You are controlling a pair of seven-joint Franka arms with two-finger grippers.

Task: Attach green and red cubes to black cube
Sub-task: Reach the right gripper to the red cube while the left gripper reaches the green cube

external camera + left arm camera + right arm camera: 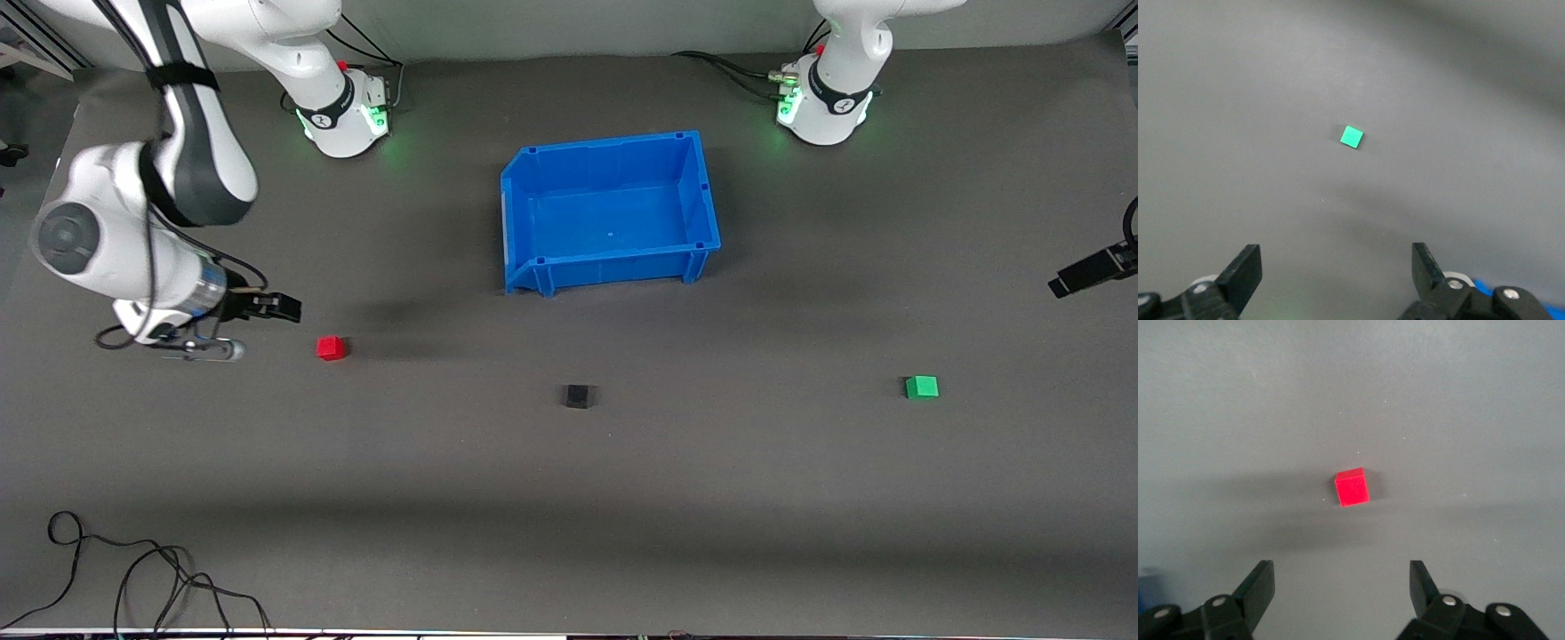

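Nothing's attached yet: the red cube (331, 348), black cube (578, 396) and green cube (922, 387) sit well apart on the bench (569, 498), black between the other two. The right claw (1336, 587) hangs wide open near red, the left claw (1337, 270) wide open above green, both empty. Count: three cubes, one blue bin (533, 222), two arms.

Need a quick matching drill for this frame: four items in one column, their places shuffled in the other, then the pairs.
Items:
1. red cube
2. green cube
3. black cube
4. blue bin

Places:
A. toward the left arm's end of the table
B. on the table, nearer the front camera than the bin
C. between the two arm bases, empty
D. beside the open right gripper

Pairs: 1-D, 2-A, 3-B, 4-C
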